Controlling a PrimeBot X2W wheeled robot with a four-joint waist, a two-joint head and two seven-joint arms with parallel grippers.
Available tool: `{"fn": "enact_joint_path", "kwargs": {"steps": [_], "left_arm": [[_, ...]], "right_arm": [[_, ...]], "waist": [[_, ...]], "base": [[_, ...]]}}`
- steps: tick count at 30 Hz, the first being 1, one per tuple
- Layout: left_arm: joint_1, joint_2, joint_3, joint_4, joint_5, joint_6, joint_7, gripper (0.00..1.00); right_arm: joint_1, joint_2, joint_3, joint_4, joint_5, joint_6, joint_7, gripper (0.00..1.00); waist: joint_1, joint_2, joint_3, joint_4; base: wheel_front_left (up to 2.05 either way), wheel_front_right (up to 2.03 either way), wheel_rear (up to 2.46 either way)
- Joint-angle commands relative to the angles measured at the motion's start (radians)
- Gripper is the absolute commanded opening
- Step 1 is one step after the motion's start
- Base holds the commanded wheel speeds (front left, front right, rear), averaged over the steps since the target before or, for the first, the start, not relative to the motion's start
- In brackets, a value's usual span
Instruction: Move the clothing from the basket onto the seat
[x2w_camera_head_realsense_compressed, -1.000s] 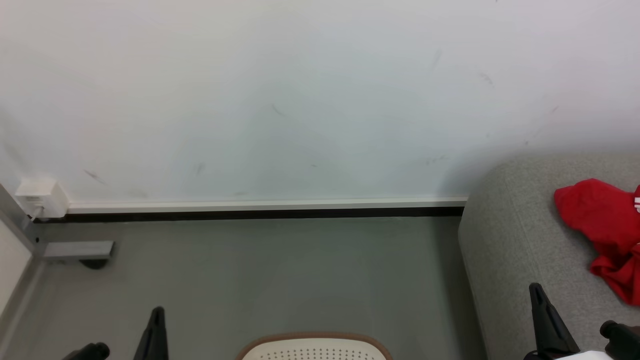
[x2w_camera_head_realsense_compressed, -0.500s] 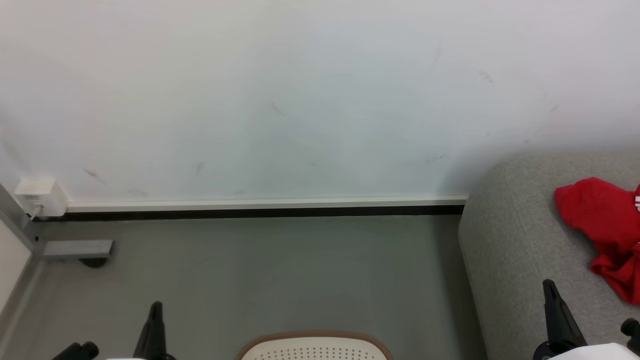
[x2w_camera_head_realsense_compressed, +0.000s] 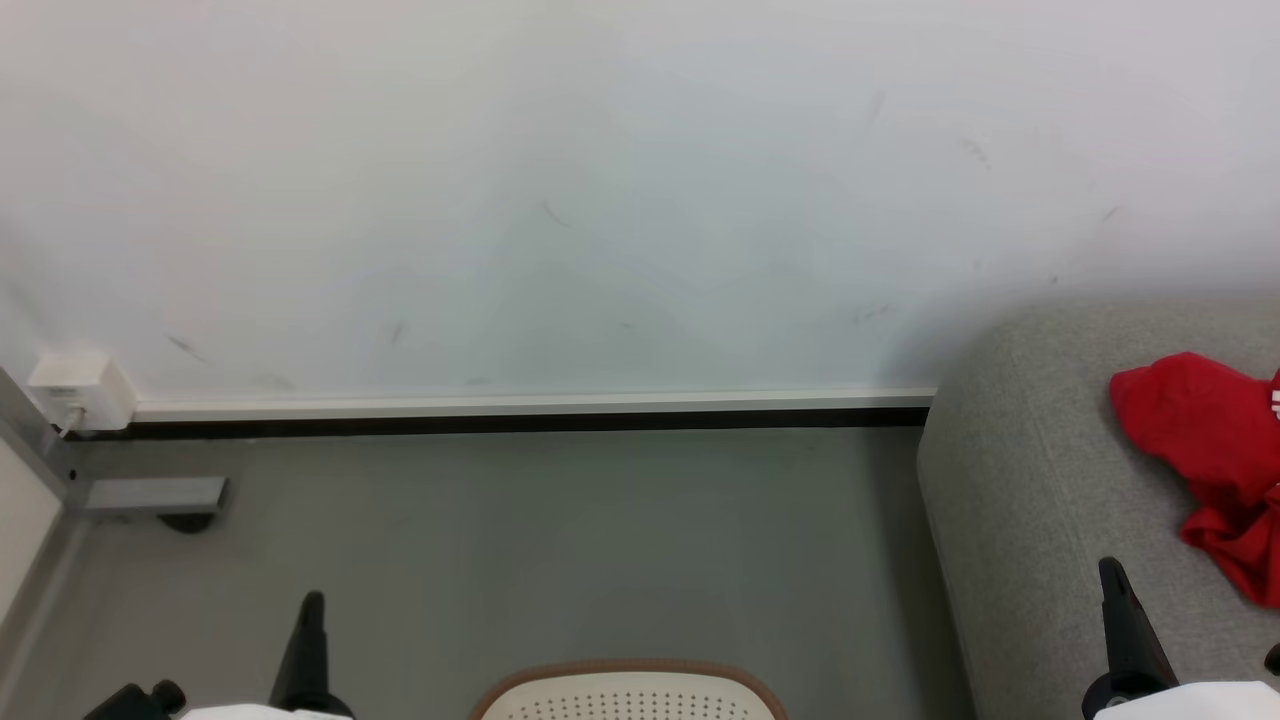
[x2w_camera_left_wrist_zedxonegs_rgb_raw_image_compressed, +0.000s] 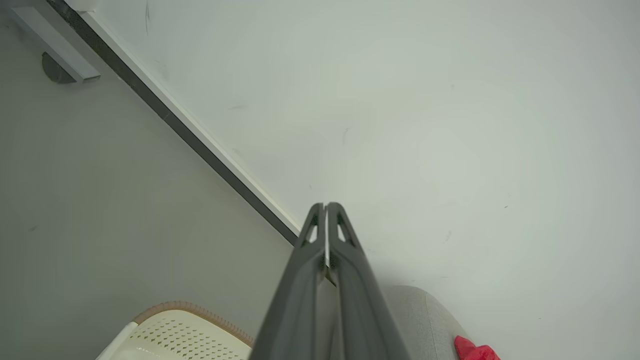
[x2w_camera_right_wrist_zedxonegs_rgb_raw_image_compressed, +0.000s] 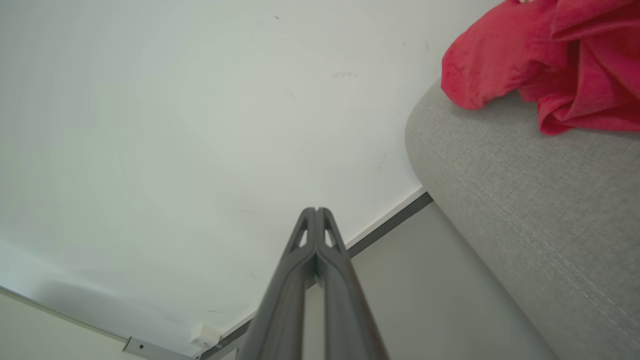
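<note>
Down at lower left, the left gripper (x2w_camera_head_realsense_compressed: 312, 600) points up toward the wall (x2w_camera_head_realsense_compressed: 600, 200), jaws pressed together with nothing between them. At centre bottom, the basket (x2w_camera_head_realsense_compressed: 630, 667) pokes in its brown rim and perforated cream side, over the grey floor (x2w_camera_head_realsense_compressed: 550, 540). Further right comes the seat (x2w_camera_head_realsense_compressed: 1020, 470), rounded corner showing, and on it lies the clothing (x2w_camera_head_realsense_compressed: 1195, 430), a crumpled red heap. Its long axis slants from the wall down toward the robot, rounded end wallward, and it runs off the right edge. The right gripper (x2w_camera_head_realsense_compressed: 1112, 570) rises against the seat's cloth, jaws closed tight and empty.
</note>
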Motion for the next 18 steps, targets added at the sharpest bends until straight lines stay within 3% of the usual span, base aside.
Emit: {"fn": "enact_joint_path", "kwargs": {"steps": [1,18], "left_arm": [[-0.023,0.008,0.005,-0.017,-0.037,-0.006,0.008,0.00],[-0.033,0.009,0.009,-0.030,-0.215,-0.012,0.055,0.00]], "right_arm": [[-0.030,-0.003,-0.009,-0.013,0.030,-0.001,0.007,0.00],[-0.035,0.011,-0.045,-0.016,0.186,-0.001,0.055,0.00]], "waist": [[0.0000,0.0000,0.000,0.000],[0.0000,0.0000,0.006,0.000]], "base": [[0.00,0.00,0.00],[0.00,0.00,0.00]]}}
